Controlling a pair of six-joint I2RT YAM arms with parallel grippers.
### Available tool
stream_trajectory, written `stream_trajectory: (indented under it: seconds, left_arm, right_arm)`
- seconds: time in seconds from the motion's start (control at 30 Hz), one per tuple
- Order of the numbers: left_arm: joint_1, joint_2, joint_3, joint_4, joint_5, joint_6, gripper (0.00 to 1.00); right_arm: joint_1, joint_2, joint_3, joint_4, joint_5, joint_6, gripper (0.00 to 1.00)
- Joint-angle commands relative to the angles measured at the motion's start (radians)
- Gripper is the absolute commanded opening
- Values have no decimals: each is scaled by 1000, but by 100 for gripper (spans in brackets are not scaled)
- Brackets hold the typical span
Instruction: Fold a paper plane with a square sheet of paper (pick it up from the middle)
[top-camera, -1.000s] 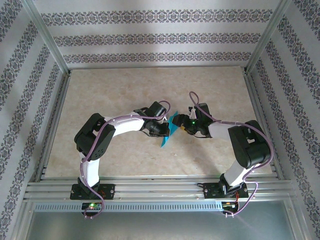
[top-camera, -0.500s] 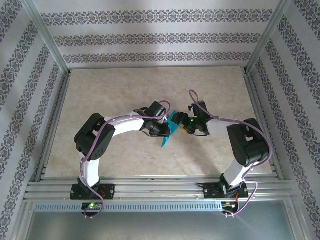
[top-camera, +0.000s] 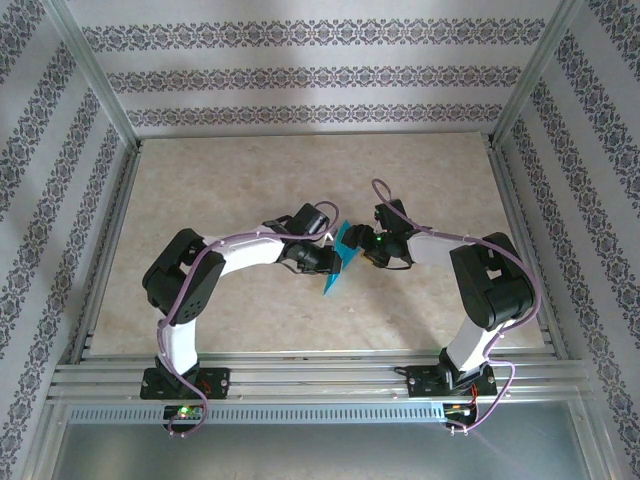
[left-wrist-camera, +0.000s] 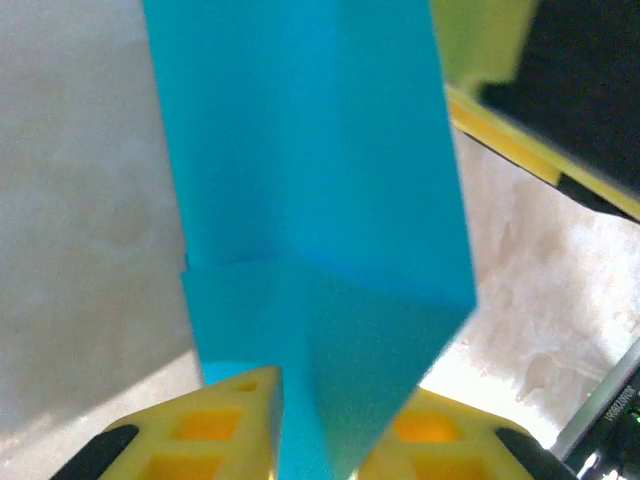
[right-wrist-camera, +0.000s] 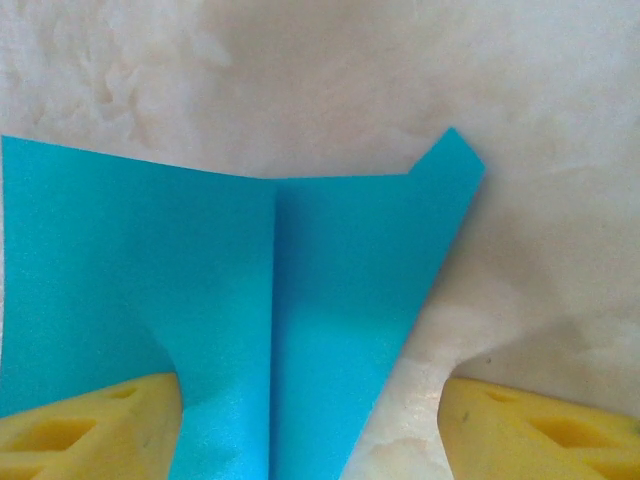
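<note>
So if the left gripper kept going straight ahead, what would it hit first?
The left gripper would meet the folded teal-blue paper sheet between its fingers first; beyond that, probably the right gripper, though depth is unclear.

Swung a little toward the left edge of the table (top-camera: 200, 190) at the elbows of the left arm (top-camera: 185, 285) and right arm (top-camera: 487, 285), carrying the left gripper (top-camera: 330, 258) slightly leftward and the right gripper (top-camera: 362, 250) slightly leftward and toward the far edge.
</note>
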Motion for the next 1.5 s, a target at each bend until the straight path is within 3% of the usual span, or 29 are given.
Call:
stream_trajectory:
  seconds: [0.0,0.17,0.43,0.53,0.67,0.97,1.2,1.37,1.47]
  left_arm:
    - [12,-64,-46,76,3,17,29]
    - [10,-117,-133,196,-25,-10,36]
    - [-2,-169,-237,352,-122,-20,37]
    - [-5,-174,-253,358,-162,21,32]
    - [-15,-178,-258,374,-193,86,17]
    - [-22,-151,-157,171,-221,235,5]
    - [-25,-134,-81,44,-258,248,2]
    - [-32,-117,-48,-3,-305,235,2]
    - [-36,-116,-39,-27,-371,222,2]
  right_arm:
    - [11,92,-28,-29,105,-7,74]
    - [11,95,-27,-35,105,-6,74]
    - [14,74,-28,-24,81,-7,73]
    - [14,48,-36,-20,70,-14,73]
    - [13,11,-41,-21,54,-21,73]
    - [-63,-152,-105,69,-68,-172,71]
    - [-63,-156,-134,176,-164,-156,51]
    - [-53,-181,-166,213,-107,-111,42]
    - [-59,-245,-217,186,5,-77,51]
